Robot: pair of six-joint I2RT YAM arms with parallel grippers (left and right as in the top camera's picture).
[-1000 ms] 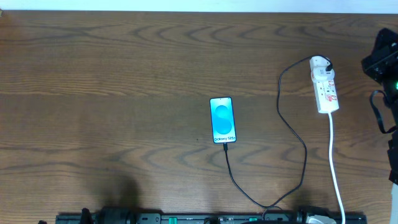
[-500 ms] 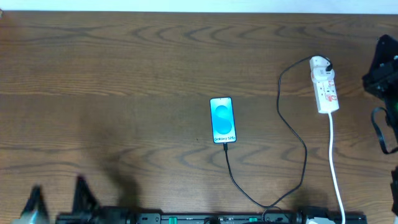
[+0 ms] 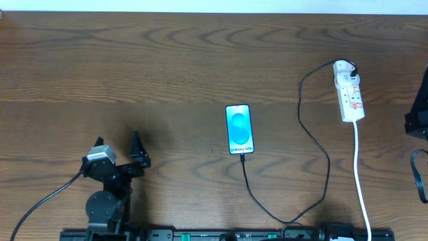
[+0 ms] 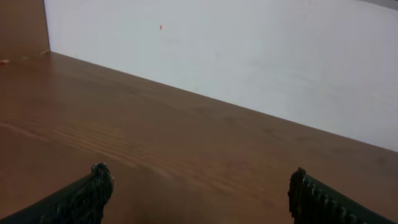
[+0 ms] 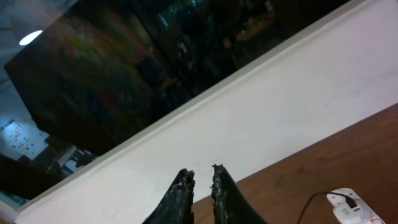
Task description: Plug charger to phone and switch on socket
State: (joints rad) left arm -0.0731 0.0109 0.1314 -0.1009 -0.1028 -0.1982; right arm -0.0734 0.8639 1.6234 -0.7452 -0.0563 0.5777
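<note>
In the overhead view the phone [image 3: 239, 128] lies flat mid-table with its blue-and-white screen up. The charger [image 3: 326, 175], a thin black cable, runs from the phone's lower edge, loops along the front and rises to a plug at the top of the socket [image 3: 350, 94], a white strip with red marks. My left gripper [image 3: 119, 144] is open and empty at the front left, far from the phone; in the left wrist view it [image 4: 199, 186] hangs over bare wood. My right gripper [image 5: 201, 175] is shut and empty, raised. The socket's end [image 5: 353, 206] shows below it.
The strip's white cord [image 3: 360, 179] runs down to the table's front edge. The right arm [image 3: 418, 115] sits at the right edge of the overhead view. A white wall [image 4: 261, 56] borders the table's far side. A black rail [image 3: 221, 235] lines the front edge.
My left arm has come into view from the front left corner and moved up and right over the table. My right arm has drawn back toward the right edge.
</note>
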